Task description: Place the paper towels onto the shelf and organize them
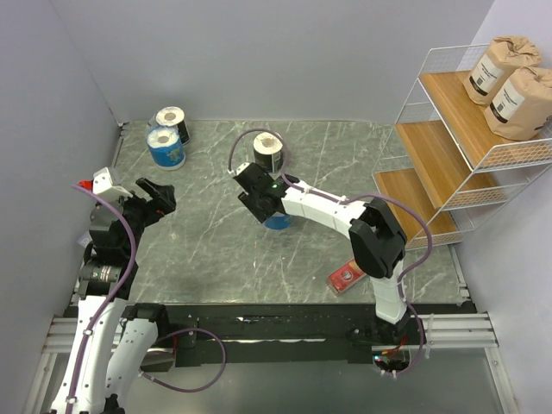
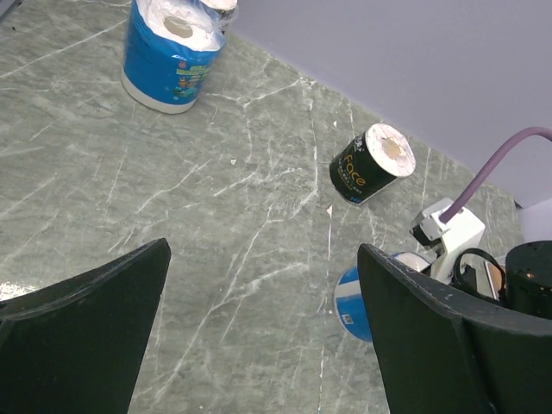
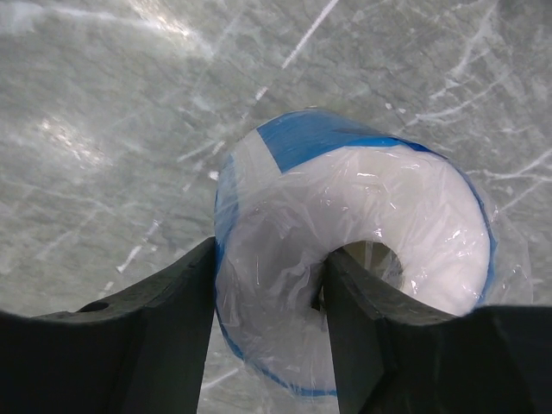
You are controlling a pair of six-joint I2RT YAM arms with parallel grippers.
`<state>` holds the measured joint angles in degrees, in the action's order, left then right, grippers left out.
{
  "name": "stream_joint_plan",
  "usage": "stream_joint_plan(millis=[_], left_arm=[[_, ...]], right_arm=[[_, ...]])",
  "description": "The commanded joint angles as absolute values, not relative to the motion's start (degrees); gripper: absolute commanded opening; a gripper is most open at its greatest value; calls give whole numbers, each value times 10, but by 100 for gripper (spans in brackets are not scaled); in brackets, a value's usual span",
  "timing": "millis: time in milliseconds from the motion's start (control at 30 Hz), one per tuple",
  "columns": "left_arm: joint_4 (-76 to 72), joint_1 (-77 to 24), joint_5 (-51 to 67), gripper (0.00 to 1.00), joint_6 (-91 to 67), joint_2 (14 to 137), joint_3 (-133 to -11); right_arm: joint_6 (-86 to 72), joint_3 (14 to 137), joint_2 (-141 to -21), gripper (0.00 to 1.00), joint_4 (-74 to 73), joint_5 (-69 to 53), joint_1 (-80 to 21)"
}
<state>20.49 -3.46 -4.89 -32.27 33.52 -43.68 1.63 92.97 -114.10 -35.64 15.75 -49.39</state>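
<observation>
My right gripper [image 1: 263, 205] is shut on a blue paper towel roll [image 1: 278, 222] at mid table. In the right wrist view one finger [image 3: 172, 310] is outside the roll's wall [image 3: 345, 198] and the other sits in its core hole. A black roll with a white top [image 1: 269, 152] stands just behind it. Another blue roll [image 1: 165, 147] and a black roll [image 1: 172, 121] stand at the far left. Two brown kraft rolls [image 1: 511, 78] sit on the top tier of the white wire shelf [image 1: 448, 164]. My left gripper [image 1: 155, 194] is open and empty at the left.
A flat red box [image 1: 345, 278] lies near the right arm's base. The shelf's two lower wooden tiers [image 1: 414, 203] hold nothing. Grey walls close the left and back. The left wrist view shows the far blue roll [image 2: 172, 56] and the middle black roll [image 2: 373, 164].
</observation>
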Motion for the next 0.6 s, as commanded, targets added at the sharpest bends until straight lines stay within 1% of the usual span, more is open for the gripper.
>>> stream_joint_plan(millis=[0,133,300,400,567], left_arm=[[196,-36,-55,96,-324,333,-446],[197,-36,-56,97,-323,334,-446],[196,-36,-54,97,-323,331,-446],[197,-36,-54,96,-324,330,-446],[196,-36,-54,96,-323,328,-445]], right_arm=[[64,914,-1072,44,-385,225,-490],[83,913,-1021,44,-424,278,-474],[119,932,-955,44,-474,393,-447],[134,947,-920,44,-500,419,-411],[173,952,-866,43,-495,459,-347]])
